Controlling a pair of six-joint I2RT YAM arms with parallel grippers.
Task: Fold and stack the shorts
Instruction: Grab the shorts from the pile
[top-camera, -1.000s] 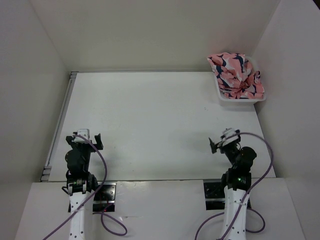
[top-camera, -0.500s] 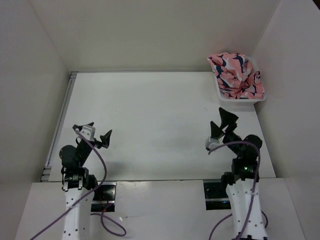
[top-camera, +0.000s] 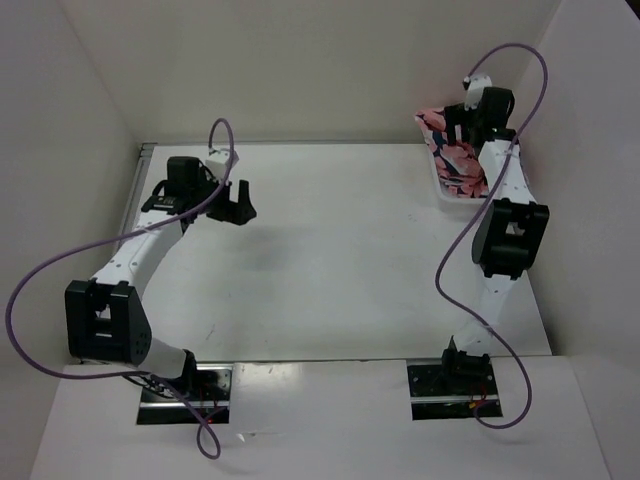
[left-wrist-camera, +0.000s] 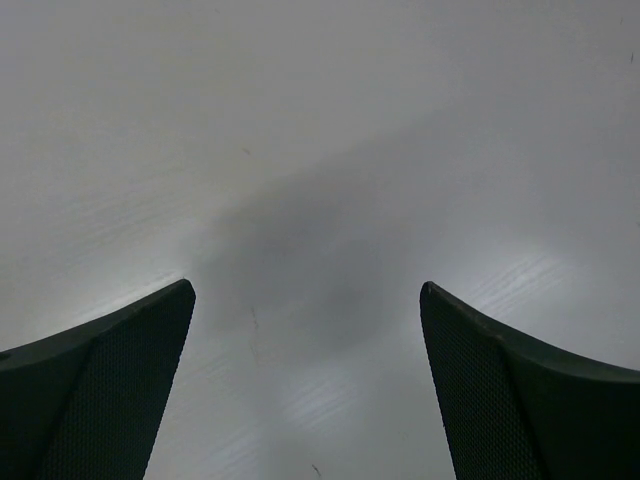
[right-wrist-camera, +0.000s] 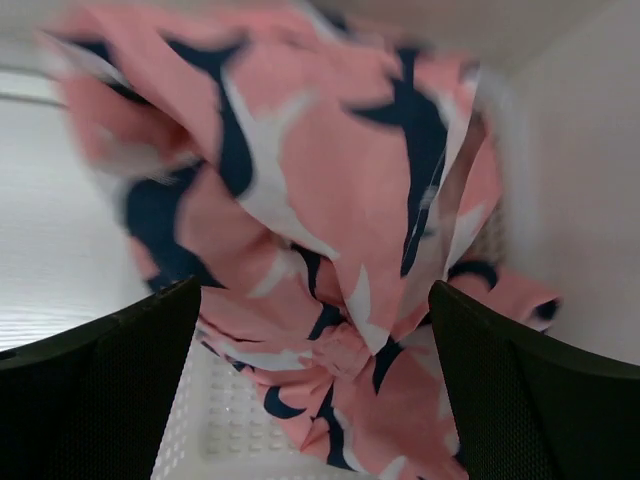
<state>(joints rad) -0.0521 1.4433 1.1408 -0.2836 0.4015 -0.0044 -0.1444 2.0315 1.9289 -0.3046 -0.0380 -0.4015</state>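
Observation:
The shorts (right-wrist-camera: 330, 150), salmon-pink with navy and white shark shapes, lie crumpled in a heap in the white mesh basket (right-wrist-camera: 215, 420) at the table's far right corner. In the top view the shorts (top-camera: 450, 155) and the basket (top-camera: 447, 195) are partly covered by my right arm. My right gripper (right-wrist-camera: 313, 288) hovers open just above the heap, with one finger on each side and nothing between them. Over bare table at the far left, my left gripper (left-wrist-camera: 307, 287) also stands open and holds nothing; the top view shows the left gripper (top-camera: 232, 205) far from the shorts.
White walls close in the table (top-camera: 330, 260) on the left, back and right. A metal rail (top-camera: 140, 190) runs along the left edge. The basket sits tight against the right wall.
Both arms have unfolded from their rest by the near edge. The left one reached to the far left of the table, the right one out over the basket. Both grippers stayed open.

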